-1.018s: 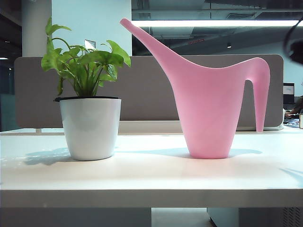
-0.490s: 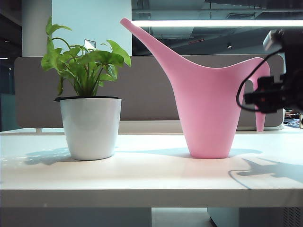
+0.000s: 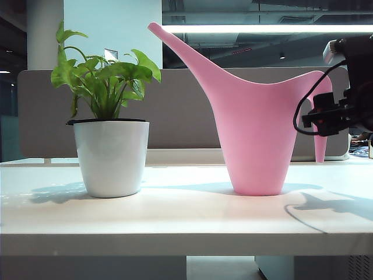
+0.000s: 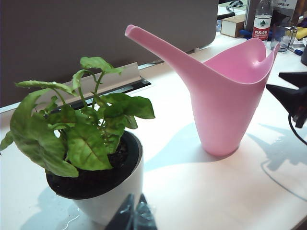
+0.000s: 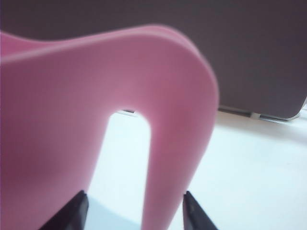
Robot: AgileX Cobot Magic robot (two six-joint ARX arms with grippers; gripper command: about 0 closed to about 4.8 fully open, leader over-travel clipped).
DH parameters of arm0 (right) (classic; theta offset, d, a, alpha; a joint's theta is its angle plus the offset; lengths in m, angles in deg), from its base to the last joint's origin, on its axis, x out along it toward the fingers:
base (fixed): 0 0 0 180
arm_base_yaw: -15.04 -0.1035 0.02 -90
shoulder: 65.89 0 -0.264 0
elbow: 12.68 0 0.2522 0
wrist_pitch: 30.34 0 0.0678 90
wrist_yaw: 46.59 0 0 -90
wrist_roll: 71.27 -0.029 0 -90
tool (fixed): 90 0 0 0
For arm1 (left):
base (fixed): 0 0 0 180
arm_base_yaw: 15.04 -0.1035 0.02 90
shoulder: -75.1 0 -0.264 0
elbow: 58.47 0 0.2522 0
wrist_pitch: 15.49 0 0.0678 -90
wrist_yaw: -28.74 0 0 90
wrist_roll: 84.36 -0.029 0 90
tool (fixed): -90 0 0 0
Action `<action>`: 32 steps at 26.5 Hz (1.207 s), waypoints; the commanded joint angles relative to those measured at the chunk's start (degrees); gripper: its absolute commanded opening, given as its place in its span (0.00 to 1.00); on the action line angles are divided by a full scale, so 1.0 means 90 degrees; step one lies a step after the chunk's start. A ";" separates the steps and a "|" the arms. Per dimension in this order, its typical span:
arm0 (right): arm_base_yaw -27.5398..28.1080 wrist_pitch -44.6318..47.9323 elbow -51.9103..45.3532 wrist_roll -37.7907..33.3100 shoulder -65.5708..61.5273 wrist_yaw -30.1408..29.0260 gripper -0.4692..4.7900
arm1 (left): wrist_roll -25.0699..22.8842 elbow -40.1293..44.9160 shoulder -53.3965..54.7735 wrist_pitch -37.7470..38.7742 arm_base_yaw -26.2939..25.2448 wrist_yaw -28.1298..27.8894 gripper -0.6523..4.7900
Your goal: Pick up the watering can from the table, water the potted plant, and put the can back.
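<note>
A pink watering can (image 3: 256, 125) is standing mid-frame on the white table (image 3: 175, 219). The right gripper (image 5: 136, 211), jaws spread, is straddling its handle (image 5: 175, 143). The left gripper (image 4: 133, 215) is hovering clenched beside the potted plant (image 3: 109, 122) at left.

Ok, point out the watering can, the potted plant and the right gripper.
watering can (image 3: 256, 134): exterior view, middle of the pink body.
potted plant (image 3: 111, 157): exterior view, front of the white pot.
right gripper (image 5: 135, 211): right wrist view, midway between fingertips, straddling the handle.

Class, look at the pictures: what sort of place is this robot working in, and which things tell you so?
Probably an open-plan office: a grey fabric divider panel behind the white table, a long ceiling strip light, and a neighbouring desk with a water bottle and boxes.
</note>
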 commanded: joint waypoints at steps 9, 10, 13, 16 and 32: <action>0.0209 0.0044 0.0508 -0.0214 -0.0036 -0.0236 0.61 | 0.0002 -0.0024 -0.0010 -0.0075 0.0000 0.0010 0.13; 0.0211 0.0039 0.0556 -0.0211 -0.0085 -0.0231 0.61 | 0.0002 -0.0022 -0.0010 -0.0075 0.0000 0.0007 0.13; 0.0265 0.0041 0.0729 -0.0216 -0.0231 -0.0250 0.61 | 0.0002 -0.0022 -0.0010 -0.0075 0.0000 0.0007 0.13; 0.0267 0.0029 0.0884 -0.0226 -0.0403 -0.0257 0.61 | 0.0002 -0.0022 -0.0010 -0.0070 0.0000 0.0010 0.13; 0.0617 -0.0238 0.1647 -0.0231 -0.0998 -0.0741 0.61 | 0.0002 -0.0024 -0.0010 -0.0070 0.0000 0.0010 0.13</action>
